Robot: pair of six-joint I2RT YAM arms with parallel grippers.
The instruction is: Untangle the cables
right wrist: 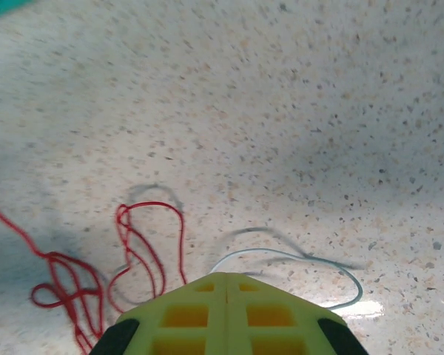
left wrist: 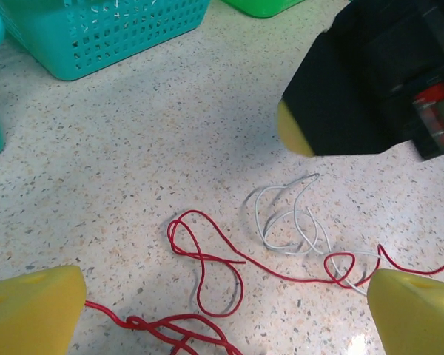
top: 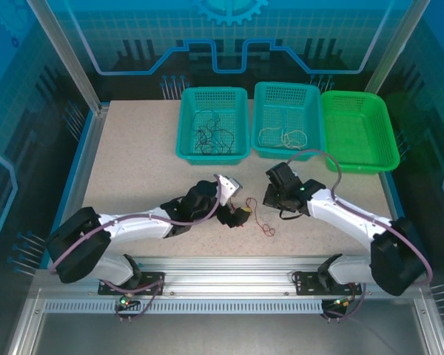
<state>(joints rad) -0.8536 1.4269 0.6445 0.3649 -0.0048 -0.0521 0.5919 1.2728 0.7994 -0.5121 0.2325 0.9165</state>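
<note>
Top external: I see left gripper (top: 242, 215) and right gripper (top: 269, 200) low over table (top: 133, 170), red cable (top: 260, 220) on tabletop between them; dark cables (top: 211, 137) in leftmost teal basket (top: 185, 126).
Left wrist: left gripper spread wide, red cable crossing whitish cable (left wrist: 281, 248) on table between its tips.
Right wrist: right gripper pressed together, whitish cable running up to tip; pinched or not, I cannot tell.

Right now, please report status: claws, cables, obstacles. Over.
Left claw open. Right claw shut, low. Red cable and white cable crossed, tangled. Baskets at far edge.
</note>
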